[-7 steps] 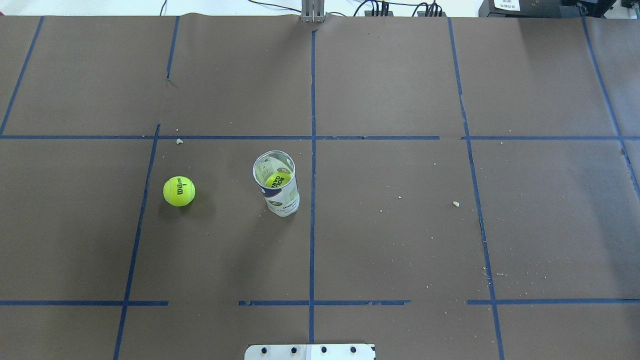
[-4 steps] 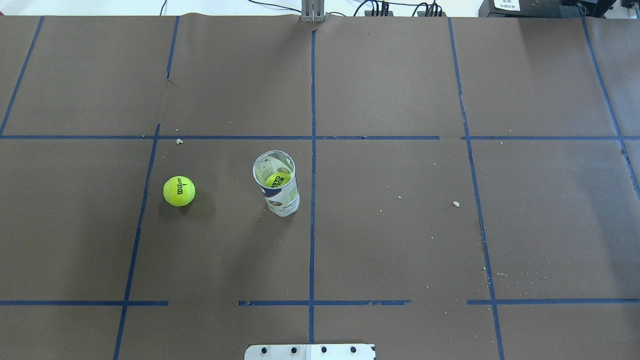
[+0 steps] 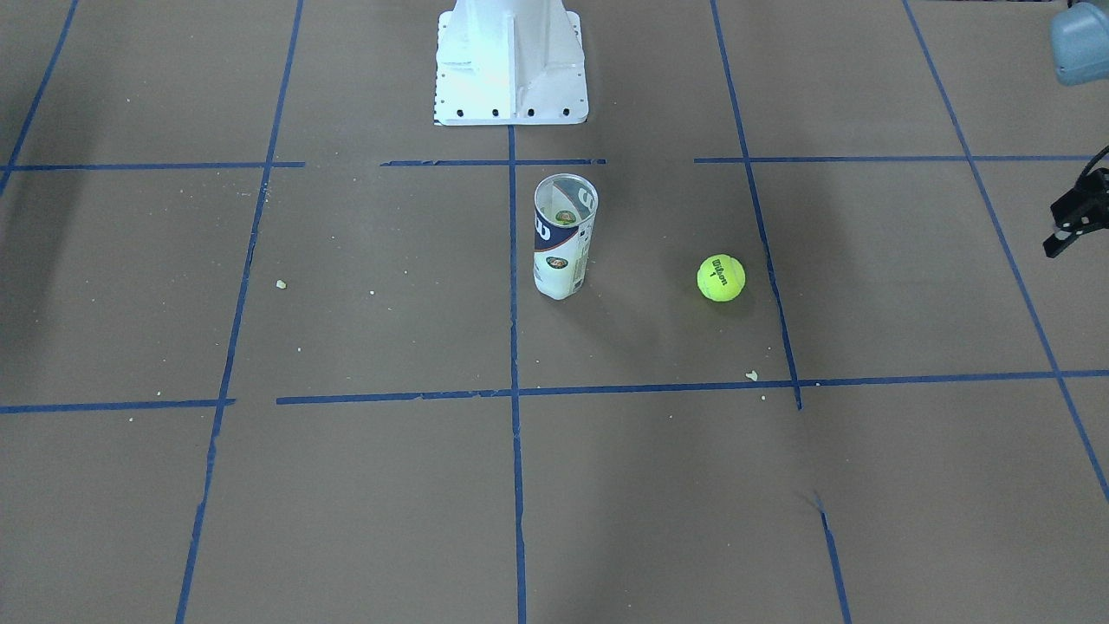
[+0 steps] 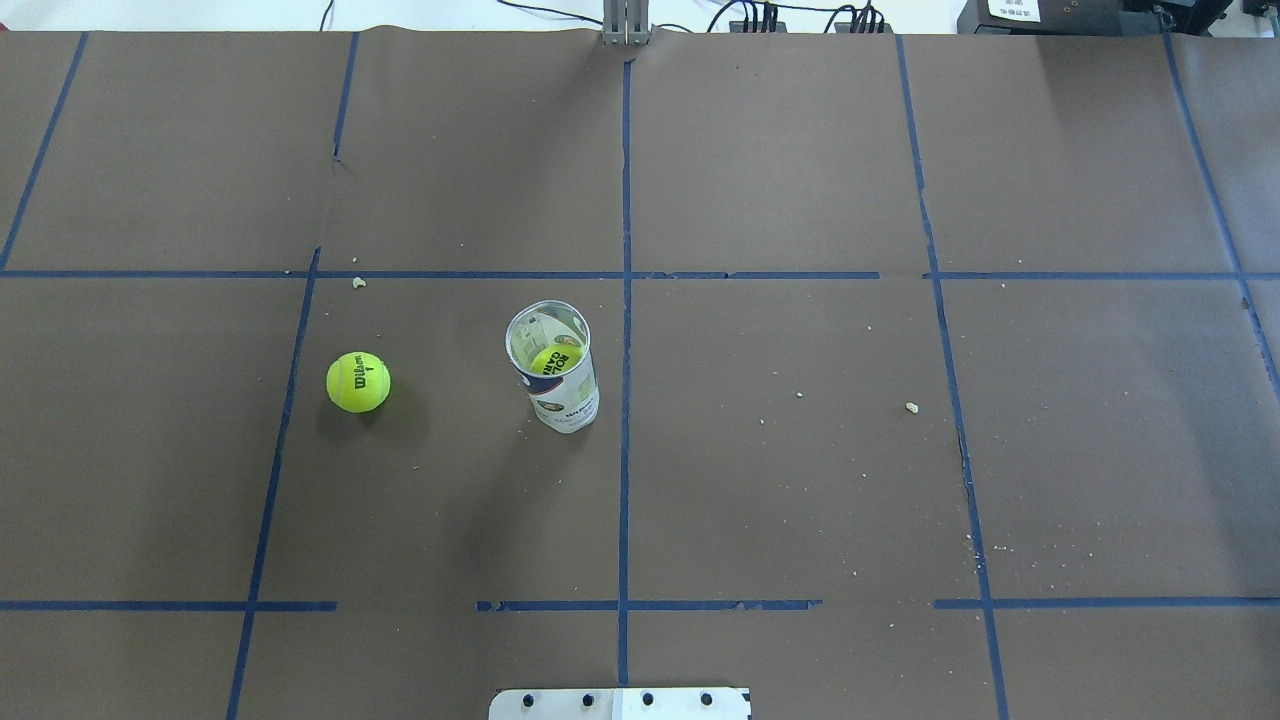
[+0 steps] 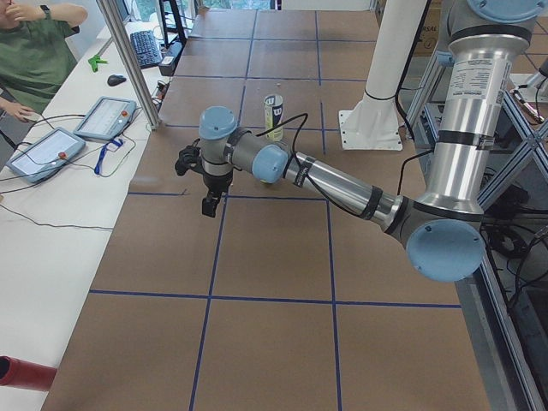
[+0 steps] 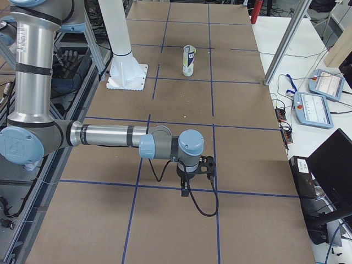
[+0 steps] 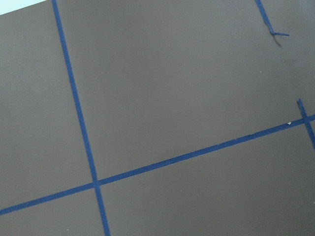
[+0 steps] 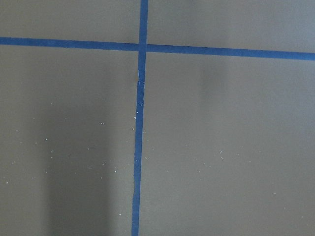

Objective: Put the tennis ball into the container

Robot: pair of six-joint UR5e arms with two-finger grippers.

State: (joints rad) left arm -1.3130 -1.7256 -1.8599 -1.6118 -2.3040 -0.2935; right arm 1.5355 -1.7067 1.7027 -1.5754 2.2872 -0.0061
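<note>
Two things matter here, and both sit untouched on the bench (image 4: 800,480). The tennis ball (image 4: 358,382) lies on the brown paper on the robot's left side. The container (image 4: 553,365) stands upright with its mouth open, well apart from the ball and just beside the centre line of blue tape (image 4: 625,200). Nothing holds either one, so I judge the task to be at its very start, with the approach to the ball not yet made. The left pincer (image 5: 208,204) hangs fingers-down over the bench towards its left end, well away from the ball, and the right pincer (image 6: 185,190) hangs likewise towards the right end, farther off. I cannot tell whether either pincer's fingers are apart or together: they show small and edge-on, and both wrist cameras see only bare paper and tape. The ball lies on the left arm's side, so that arm looks the natural one to fetch it. The next move would call for bringing the left pincer over the ball with its fingers spread wider than the ball, lowering around its middle and closing gently, since a round ball may roll if nudged off-centre. Then comes a lift clear of the rim and a release square above the mouth. The fit looks snug, and the tall tube could tip if knocked.
</note>
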